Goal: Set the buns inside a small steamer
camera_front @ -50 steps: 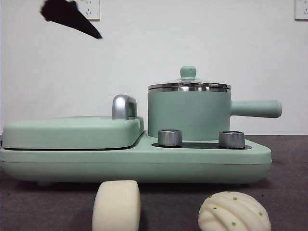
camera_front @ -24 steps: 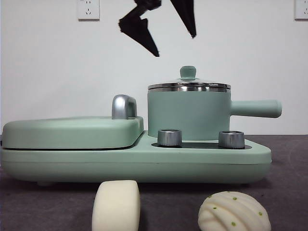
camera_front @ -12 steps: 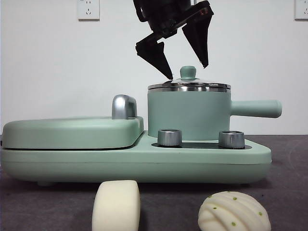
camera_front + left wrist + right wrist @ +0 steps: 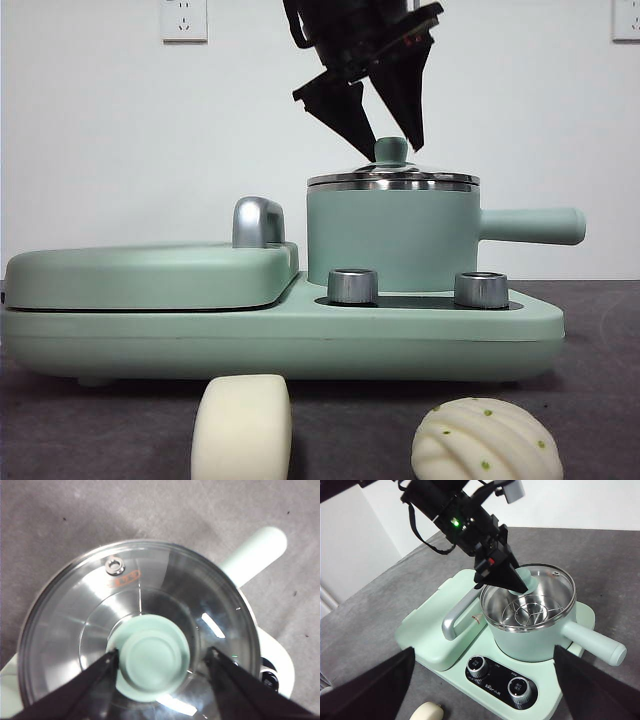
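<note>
Front view: nearest to the front edge of the tabletop (image 4: 600, 400) the two buns are seen, the smooth bun (image 4: 241, 426) and, well apart from it, the ridged bun (image 4: 487, 438) with green dots. Neither is touched yet. Behind them the long green cooker base (image 4: 280, 335) is placed, with the flat grill plate (image 4: 150, 272) on one end and the small steamer (image 4: 392, 235) on the other, its straight handle (image 4: 530, 225) pointing away from the grill plate.

The steamer is closed by the glass lid (image 4: 140, 625), so the step in hand is judged to be the removal of this lid. The left gripper (image 4: 162, 657) is placed over the green knob (image 4: 152, 662), with its jaws parted, one at each side of the knob; nothing is clamped yet. One jaw seems to be at the knob's edge, while a small gap is seen at the other.

For a good grasp, the knob should be centred between the jaws before they are closed. The lid should then be lifted straight up and laid down away from the buns. A tilted pull could make the knob slip.

The right gripper (image 4: 482, 690) is kept high above the front of the cooker, wide apart and empty, waiting.
</note>
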`<action>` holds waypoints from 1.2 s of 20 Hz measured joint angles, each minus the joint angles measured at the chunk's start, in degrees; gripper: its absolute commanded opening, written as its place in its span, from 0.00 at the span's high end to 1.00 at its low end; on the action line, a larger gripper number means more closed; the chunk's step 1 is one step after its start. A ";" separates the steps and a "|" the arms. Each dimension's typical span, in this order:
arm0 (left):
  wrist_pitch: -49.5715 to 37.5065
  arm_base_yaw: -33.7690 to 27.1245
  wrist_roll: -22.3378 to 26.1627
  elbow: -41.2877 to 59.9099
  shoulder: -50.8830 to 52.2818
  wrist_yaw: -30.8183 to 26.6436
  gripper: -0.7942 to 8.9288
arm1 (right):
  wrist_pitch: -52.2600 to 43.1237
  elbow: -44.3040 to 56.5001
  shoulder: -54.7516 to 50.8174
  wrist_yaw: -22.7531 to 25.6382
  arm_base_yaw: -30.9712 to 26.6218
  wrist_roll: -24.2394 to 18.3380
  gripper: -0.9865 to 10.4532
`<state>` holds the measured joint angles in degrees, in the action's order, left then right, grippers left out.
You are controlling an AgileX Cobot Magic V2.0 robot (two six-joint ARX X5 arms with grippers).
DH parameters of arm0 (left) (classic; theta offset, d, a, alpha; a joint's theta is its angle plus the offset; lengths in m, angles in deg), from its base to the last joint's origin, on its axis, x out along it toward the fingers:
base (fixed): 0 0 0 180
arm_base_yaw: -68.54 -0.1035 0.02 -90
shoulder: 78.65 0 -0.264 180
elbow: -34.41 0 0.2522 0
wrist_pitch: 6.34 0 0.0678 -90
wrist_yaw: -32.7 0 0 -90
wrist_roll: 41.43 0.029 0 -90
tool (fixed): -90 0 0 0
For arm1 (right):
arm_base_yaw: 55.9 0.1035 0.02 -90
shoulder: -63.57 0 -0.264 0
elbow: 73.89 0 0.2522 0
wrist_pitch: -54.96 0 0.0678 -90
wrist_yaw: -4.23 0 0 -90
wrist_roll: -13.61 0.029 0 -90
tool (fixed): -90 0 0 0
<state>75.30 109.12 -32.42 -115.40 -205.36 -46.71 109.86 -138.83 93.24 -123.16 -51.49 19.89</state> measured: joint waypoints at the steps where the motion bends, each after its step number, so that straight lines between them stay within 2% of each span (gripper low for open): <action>1: -0.46 0.00 0.24 0.00 -0.13 -0.24 0.74 | 0.02 0.00 0.00 0.00 0.00 0.00 0.53; 4: -0.37 -0.02 0.44 -0.02 -0.13 -0.68 0.75 | 0.02 0.00 0.00 0.00 0.00 0.00 0.53; 6: -0.39 -0.02 0.46 -0.02 -0.13 -0.87 0.80 | 0.02 0.00 0.00 0.00 0.00 0.00 0.53; 12: -0.22 -0.02 0.66 -0.22 -0.13 -0.94 0.80 | 0.02 0.00 0.00 0.00 0.00 0.00 0.53; 19: 4.55 0.02 0.31 -5.75 -1.11 -1.05 0.81 | 0.00 0.00 0.00 0.00 0.00 0.00 0.53; 22: 6.47 0.00 -0.17 -7.37 -1.09 -1.07 0.86 | 0.04 0.00 0.00 -0.17 0.00 0.17 0.53; 24: 7.87 -0.02 -0.24 -7.37 -1.05 -1.64 0.86 | 0.07 0.00 0.00 -0.57 0.00 1.46 0.53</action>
<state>83.16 109.09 -32.66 -122.77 -206.41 -48.35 109.93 -138.83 93.24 -123.72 -51.49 21.36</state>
